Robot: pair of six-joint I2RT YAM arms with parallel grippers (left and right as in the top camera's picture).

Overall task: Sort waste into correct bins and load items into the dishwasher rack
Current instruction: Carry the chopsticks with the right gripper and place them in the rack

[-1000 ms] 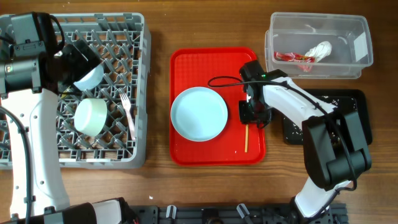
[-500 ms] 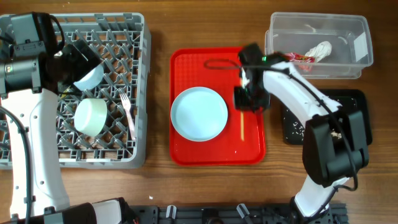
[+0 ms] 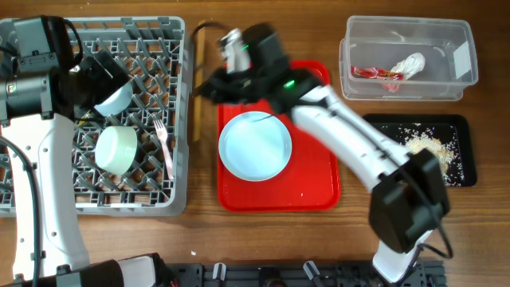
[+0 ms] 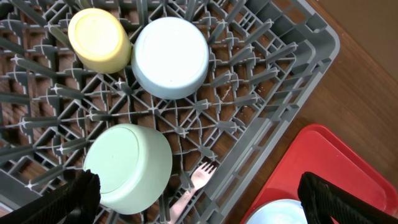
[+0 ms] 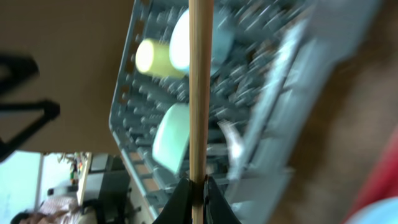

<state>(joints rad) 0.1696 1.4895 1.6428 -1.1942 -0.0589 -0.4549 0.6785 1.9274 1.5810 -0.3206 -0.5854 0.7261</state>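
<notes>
My right gripper (image 3: 204,86) is shut on a thin wooden stick (image 3: 194,104) and holds it over the gap between the grey dishwasher rack (image 3: 182,119) and the red tray; the right wrist view shows its jaws (image 5: 199,186) pinching the stick (image 5: 199,87). My left gripper (image 4: 214,205) is open and empty above the rack. The rack holds two pale bowls (image 4: 171,56) (image 4: 127,167), a yellow cup (image 4: 99,40) and a pink fork (image 3: 165,147). The pale-blue plate (image 3: 255,146) lies on the red tray.
The red tray (image 3: 319,187) lies mid-table. The clear tub (image 3: 462,80) at the back right holds the red wrapper (image 3: 374,73) and the white napkin (image 3: 410,64). The black tray (image 3: 466,155) beside it holds rice scraps (image 3: 426,147).
My right arm has swung from the red tray's right side to the left, carrying the wooden stick to the rack's edge. The black tray is uncovered. The left arm has not moved.
</notes>
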